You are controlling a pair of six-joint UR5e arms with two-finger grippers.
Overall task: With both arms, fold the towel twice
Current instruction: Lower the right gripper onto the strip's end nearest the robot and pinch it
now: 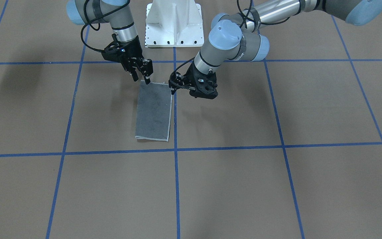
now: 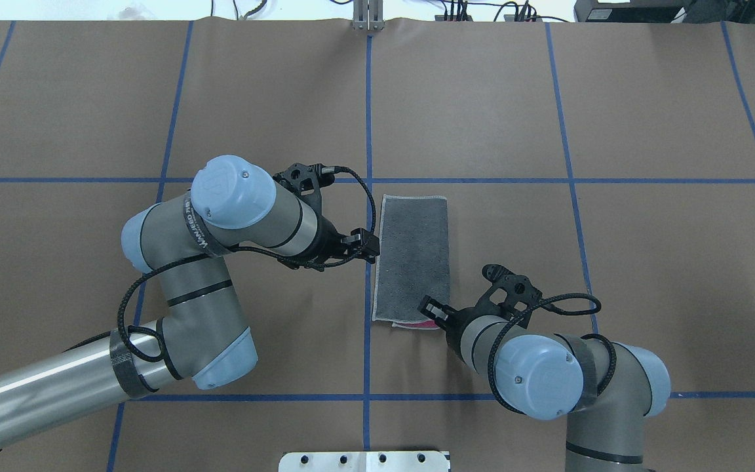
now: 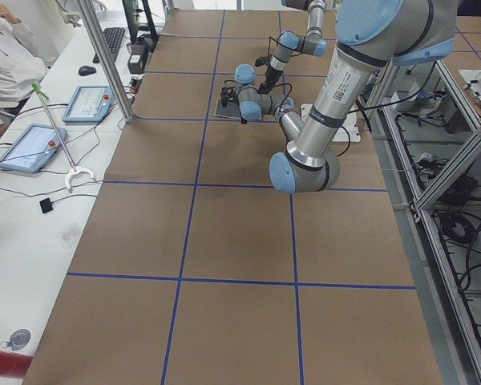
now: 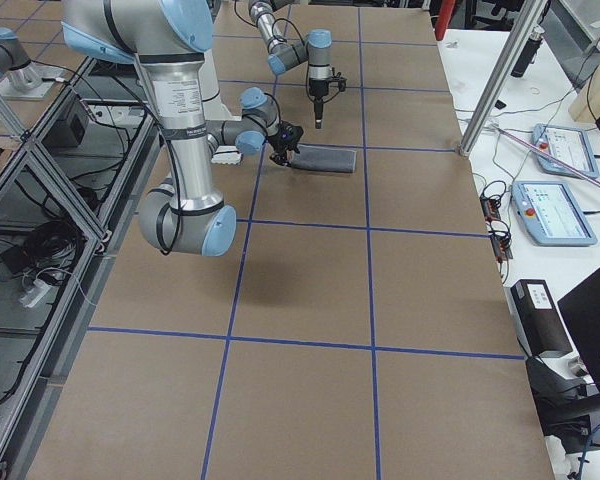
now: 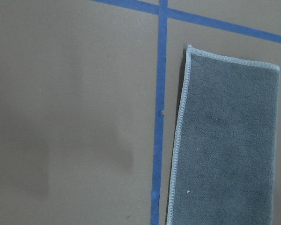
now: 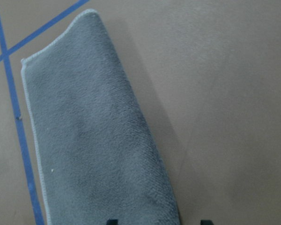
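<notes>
The towel point(image 2: 413, 255) lies flat on the table as a narrow rectangle, dark grey face up, with a light stitched border; a sliver of pink shows at its near end. My left gripper point(image 2: 372, 248) hovers at the towel's left long edge and looks open; its wrist view shows the towel point(image 5: 227, 150) but no fingers. My right gripper point(image 2: 431, 309) is open just above the towel's near right corner. In the right wrist view its two fingertips point(image 6: 205, 221) stand wide apart astride the right edge of the towel point(image 6: 93, 140). Neither gripper holds anything.
Brown paper with blue tape lines point(image 2: 369, 118) covers the table. The white pedestal base point(image 1: 174, 23) stands close to the towel's near end. A person sits at a side bench point(image 3: 32, 152) with tablets.
</notes>
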